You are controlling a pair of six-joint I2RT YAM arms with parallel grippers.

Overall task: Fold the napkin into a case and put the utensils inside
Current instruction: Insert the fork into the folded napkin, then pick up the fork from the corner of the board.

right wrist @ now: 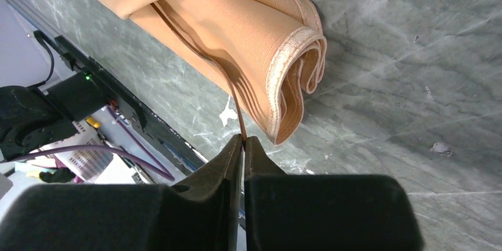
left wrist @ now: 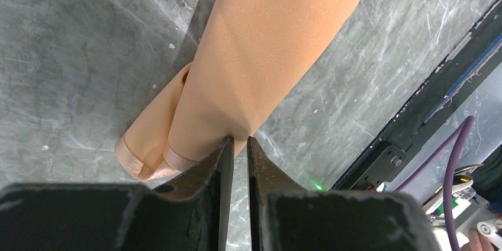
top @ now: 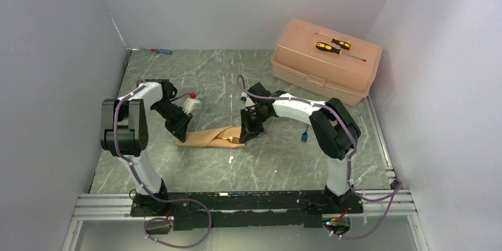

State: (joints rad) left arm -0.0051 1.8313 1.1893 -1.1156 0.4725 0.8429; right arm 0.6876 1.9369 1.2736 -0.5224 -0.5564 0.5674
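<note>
The case (top: 204, 138) lies flat at mid-frame in the top view, between the arms. The right gripper (right wrist: 243, 139) is clamped on a slim gold utensil (right wrist: 235, 112), which runs from its tips into the diagonal fold near the case's middle. The left gripper (left wrist: 238, 140) sits at the other end with its jaws nearly together and its tips touching the cloth edge; whether they pinch it I cannot tell. A blue utensil (top: 304, 137) lies right of centre, beside the right arm.
</note>
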